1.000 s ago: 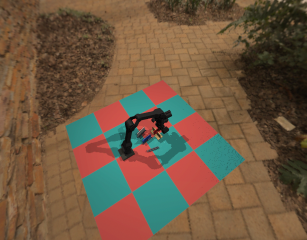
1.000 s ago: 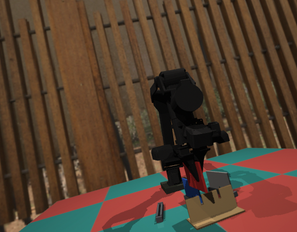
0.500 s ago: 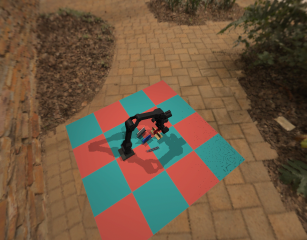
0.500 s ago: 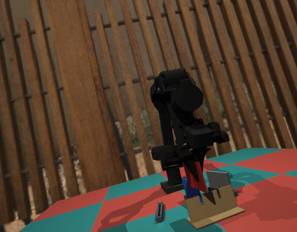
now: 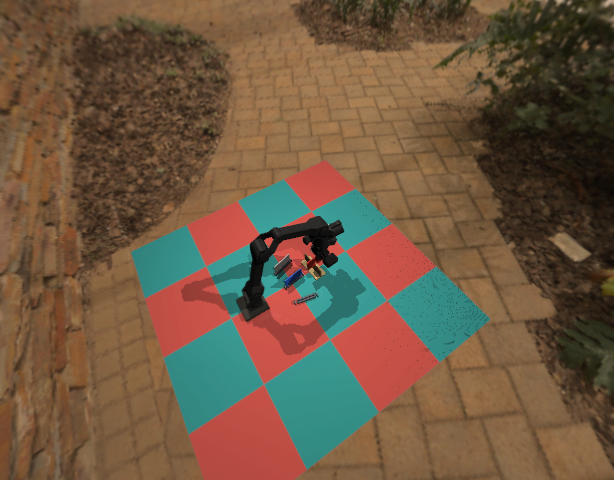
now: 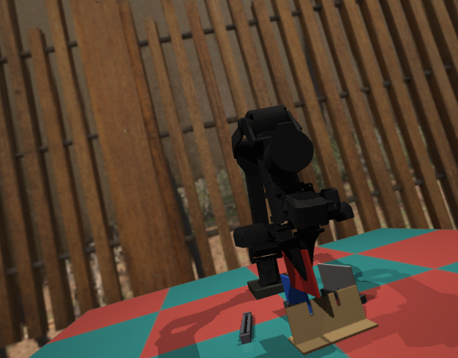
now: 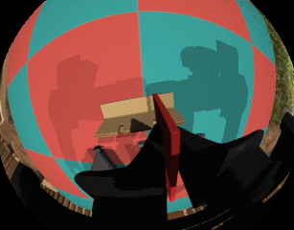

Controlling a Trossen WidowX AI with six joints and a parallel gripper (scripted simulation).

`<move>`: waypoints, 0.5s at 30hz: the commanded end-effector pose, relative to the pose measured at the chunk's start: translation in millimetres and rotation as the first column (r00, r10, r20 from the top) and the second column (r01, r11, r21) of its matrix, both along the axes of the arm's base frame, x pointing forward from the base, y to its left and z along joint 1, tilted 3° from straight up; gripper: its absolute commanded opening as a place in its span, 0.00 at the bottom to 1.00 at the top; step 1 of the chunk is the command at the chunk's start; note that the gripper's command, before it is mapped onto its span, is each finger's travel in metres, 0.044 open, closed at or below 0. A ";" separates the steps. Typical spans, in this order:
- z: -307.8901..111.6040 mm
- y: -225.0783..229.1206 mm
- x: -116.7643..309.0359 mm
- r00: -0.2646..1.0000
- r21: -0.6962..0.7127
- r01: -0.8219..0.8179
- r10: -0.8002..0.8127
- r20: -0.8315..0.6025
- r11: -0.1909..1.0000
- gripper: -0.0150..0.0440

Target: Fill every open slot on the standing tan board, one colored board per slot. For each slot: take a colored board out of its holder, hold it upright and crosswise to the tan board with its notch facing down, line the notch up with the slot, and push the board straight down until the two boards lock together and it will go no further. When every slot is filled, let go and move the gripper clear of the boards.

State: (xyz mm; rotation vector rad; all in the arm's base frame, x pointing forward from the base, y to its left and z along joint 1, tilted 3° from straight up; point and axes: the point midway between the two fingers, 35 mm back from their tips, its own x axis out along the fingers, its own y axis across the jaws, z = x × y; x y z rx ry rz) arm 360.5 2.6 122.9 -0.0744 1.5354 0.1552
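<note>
Mat: while it spreads beneath the whole setup, the checkered mat (image 5: 317,413) (image 6: 106,335) (image 7: 89,48) shows red and teal squares.
Arm: the black arm (image 5: 255,268) (image 6: 256,192) rises from its base and bends over toward the tan board.
Gripper: pointing down, the gripper (image 5: 317,258) (image 6: 306,269) (image 7: 161,126) is clamped on the red board.
Tan board: below the gripper, the tan board (image 5: 316,272) (image 6: 348,304) (image 7: 124,107) stands on its flat foot, both top slots unfilled.
Red board: between the fingertips and extending beneath them, the red board (image 5: 311,264) (image 6: 312,286) (image 7: 174,144) leans slightly in the exterior view, crosswise to the tan board. Its lower edge is near the tan board's top; contact cannot be made out.
Gray board: upright in its holder, the gray board (image 5: 283,265) (image 6: 335,275) is lower than the gripper and off to one side.
Blue board: the blue board (image 5: 293,277) (image 6: 292,294) also stands in a holder, lower than the gripper, near the tan board.
Spare holder: the dark holder (image 5: 305,298) (image 6: 245,327) lies apart, with an unfilled groove.
</note>
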 end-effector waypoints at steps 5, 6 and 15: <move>-0.4 0.6 -0.1 1.000 0.004 0.005 -0.005 -0.001 1.000 0.25; -0.4 0.6 -0.1 1.000 0.004 0.005 -0.005 -0.001 1.000 0.25; -0.7 0.1 0.0 1.000 0.001 0.001 -0.001 0.000 1.000 0.26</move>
